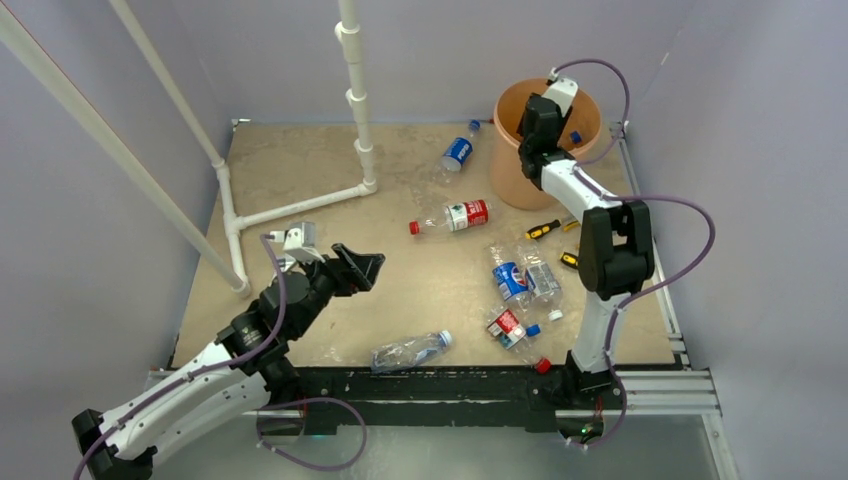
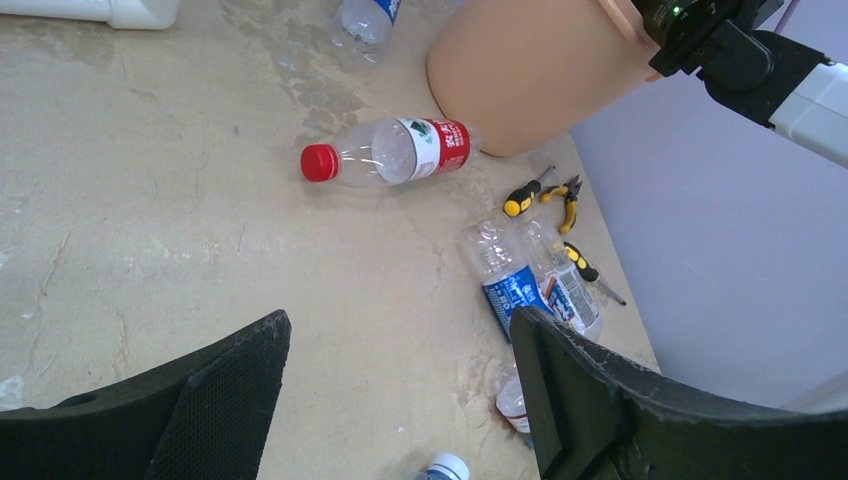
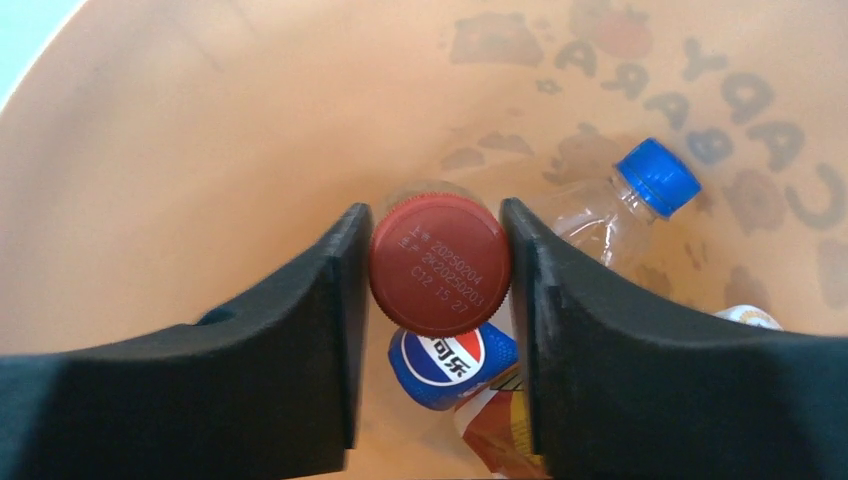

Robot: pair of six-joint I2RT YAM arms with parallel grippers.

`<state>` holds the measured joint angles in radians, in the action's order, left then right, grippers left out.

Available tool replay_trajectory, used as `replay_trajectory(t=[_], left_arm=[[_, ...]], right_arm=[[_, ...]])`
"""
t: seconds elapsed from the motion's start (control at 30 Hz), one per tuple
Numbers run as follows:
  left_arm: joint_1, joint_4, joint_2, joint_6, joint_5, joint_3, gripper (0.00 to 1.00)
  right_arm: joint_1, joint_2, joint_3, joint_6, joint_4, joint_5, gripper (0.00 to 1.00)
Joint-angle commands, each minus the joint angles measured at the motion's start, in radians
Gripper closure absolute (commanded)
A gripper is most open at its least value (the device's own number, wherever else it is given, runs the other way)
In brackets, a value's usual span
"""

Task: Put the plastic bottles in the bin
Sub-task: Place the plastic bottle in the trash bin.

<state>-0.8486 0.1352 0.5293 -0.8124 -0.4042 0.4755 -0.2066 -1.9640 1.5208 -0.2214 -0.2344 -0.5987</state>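
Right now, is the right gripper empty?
No, the right gripper is shut on the cap of a red-capped bottle, held over the inside of the bin.

One bin (image 1: 510, 182). At least six bottles (image 1: 465, 214) on the desk (image 1: 300, 165); at least two more inside the bin's rim. Three yellow-handled tools (image 1: 542, 230). Two claws: left claw (image 2: 400, 335), right claw (image 3: 432, 215).

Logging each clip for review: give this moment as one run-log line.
right gripper: shut on red-capped bottle, over bin | left gripper: open, empty | table: several bottles remaining
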Motion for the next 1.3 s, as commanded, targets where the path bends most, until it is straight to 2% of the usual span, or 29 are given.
replay_trajectory(t=[0.0,0.1,0.27,0.43,0.67,0.77,0.93,1.0,1.07,1.17,1.27], left_arm=[[0.001,-0.046,-0.005,-0.01,0.008,0.01,0.2],[0.002,-0.044,-0.004,-0.008,0.007,0.016,0.2],[0.001,-0.037,-0.012,-0.008,0.001,0.023,0.2],[0.002,-0.016,-0.021,-0.005,-0.007,0.042,0.2],[0.001,0.012,-0.014,-0.004,-0.028,0.06,0.18],[0.002,0.019,0.001,-0.002,-0.039,0.066,0.15],[0.001,0.109,0.033,0.001,-0.053,0.091,0.05],[0.003,0.176,0.041,-0.023,-0.079,0.096,0.01],[0.002,0.228,0.044,-0.051,-0.091,0.092,0.01],[0.003,0.237,0.016,-0.076,-0.067,0.042,0.01],[0.003,0.192,-0.038,-0.091,-0.031,-0.028,0.01]], right_arm=[[0.01,0.031,0.027,-0.022,0.046,0.034,0.39],[0.013,0.061,0.042,-0.022,0.056,0.041,0.29],[0.016,0.111,0.093,-0.026,0.078,0.066,0.24],[0.017,0.168,0.132,-0.034,0.089,0.095,0.02],[0.017,0.373,0.159,-0.042,0.045,0.124,0.01],[0.016,0.521,0.087,-0.133,0.053,0.197,0.01],[0.007,0.833,-0.252,-0.322,-0.004,0.515,0.02],[-0.037,0.923,-0.397,-0.362,-0.022,0.635,0.07],[-0.177,0.973,-0.508,-0.332,-0.019,0.674,0.09],[-0.443,0.982,-0.642,-0.291,0.027,0.528,0.09],[-0.572,0.934,-0.769,-0.327,0.012,0.458,0.09]])
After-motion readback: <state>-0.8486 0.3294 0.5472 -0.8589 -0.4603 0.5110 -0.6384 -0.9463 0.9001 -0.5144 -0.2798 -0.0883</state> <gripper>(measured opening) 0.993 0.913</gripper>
